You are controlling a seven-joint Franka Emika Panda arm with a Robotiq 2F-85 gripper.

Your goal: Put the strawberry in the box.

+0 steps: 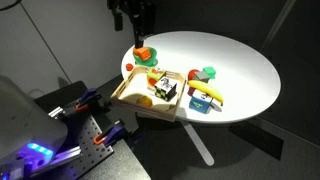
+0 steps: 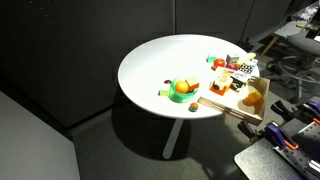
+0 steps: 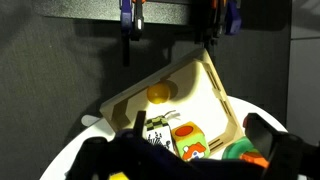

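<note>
The box is a shallow light wooden tray (image 1: 128, 92) at the table's edge, also seen in an exterior view (image 2: 228, 103) and in the wrist view (image 3: 215, 90). It holds a yellow ball (image 3: 158, 94), a checkered toy (image 3: 160, 125) and a colourful cube (image 3: 188, 140). A small red toy with a green top, which looks like the strawberry (image 1: 207, 73), lies on the table right beside the box. My gripper (image 1: 135, 22) hangs high above the box's far corner. In the wrist view the gripper (image 3: 185, 150) is open and empty.
A red-orange toy on a green base (image 1: 143, 53) sits just outside the box's corner and shows in the wrist view (image 3: 245, 152). A small blue box with a yellow banana (image 1: 204, 96) stands near the table's edge. The round white table (image 1: 240, 60) drops off on all sides.
</note>
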